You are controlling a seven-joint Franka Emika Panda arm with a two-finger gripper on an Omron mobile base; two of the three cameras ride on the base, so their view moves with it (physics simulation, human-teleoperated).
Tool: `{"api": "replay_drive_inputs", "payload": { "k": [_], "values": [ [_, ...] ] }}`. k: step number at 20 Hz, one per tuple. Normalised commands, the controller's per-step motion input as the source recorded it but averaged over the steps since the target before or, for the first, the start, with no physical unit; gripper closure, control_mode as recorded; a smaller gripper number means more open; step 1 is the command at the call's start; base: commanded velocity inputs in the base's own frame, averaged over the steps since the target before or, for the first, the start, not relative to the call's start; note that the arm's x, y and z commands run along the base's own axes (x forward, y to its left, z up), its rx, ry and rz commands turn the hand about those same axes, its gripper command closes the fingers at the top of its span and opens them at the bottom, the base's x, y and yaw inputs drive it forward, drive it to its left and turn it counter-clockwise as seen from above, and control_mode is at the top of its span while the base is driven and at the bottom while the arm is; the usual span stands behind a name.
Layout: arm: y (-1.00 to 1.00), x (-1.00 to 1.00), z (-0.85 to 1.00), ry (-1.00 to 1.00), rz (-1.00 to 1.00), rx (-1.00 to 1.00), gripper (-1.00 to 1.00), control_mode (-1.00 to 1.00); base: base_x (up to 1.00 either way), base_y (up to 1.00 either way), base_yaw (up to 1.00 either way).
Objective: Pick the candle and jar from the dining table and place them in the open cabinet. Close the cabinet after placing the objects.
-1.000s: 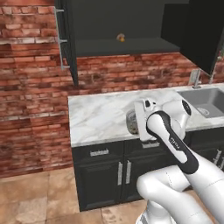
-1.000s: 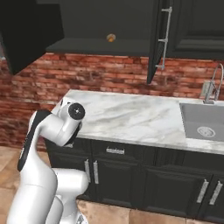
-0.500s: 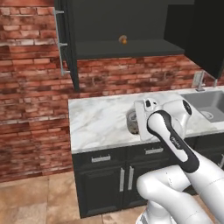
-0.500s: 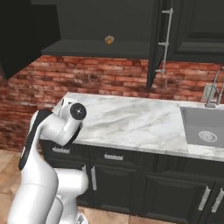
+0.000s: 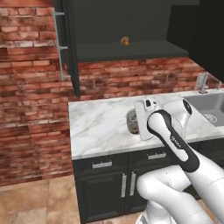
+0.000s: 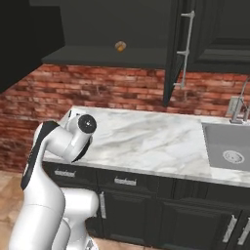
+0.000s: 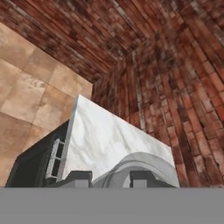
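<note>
Red brick wall behind, marble counter (image 5: pixel 100 127) below, black cabinet (image 5: pixel 131 26) open up top. The candle (image 5: pixel 125 41) is already sitting on the shelf. The gripper (image 7: pixel 110 178) has its jaws pinched on the jar (image 5: pixel 132 122), held low over the counter beside the wrist.

Biggest risk I'd guess: lifting that jar up, it clips the shelf's front edge or knocks the candle over, since that sits mid-shelf. The left door (image 5: pixel 65 48) sticks out too, and the arm's elbow could catch it. Sink (image 6: pixel 229 146) and faucet (image 6: pixel 239 105) are off right, well apart.
</note>
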Motion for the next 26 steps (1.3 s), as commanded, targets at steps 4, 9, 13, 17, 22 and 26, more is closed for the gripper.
{"api": "replay_drive_inputs", "payload": {
  "k": [4,9,13,17,22,26],
  "values": [
    [0.0,0.0,0.0,0.0,0.0,0.0,1.0,1.0,0.42,0.0,0.0],
    [0.0,0.0,0.0,0.0,0.0,0.0,1.0,1.0,0.43,0.0,0.0],
    [0.0,0.0,0.0,0.0,0.0,0.0,1.0,1.0,0.39,0.0,0.0],
    [0.0,0.0,0.0,0.0,0.0,0.0,1.0,1.0,0.23,0.0,0.0],
    [0.0,0.0,0.0,0.0,0.0,0.0,1.0,1.0,0.04,0.0,0.0],
    [0.0,0.0,0.0,0.0,0.0,0.0,1.0,1.0,0.0,0.0,0.0]
  ]
}}
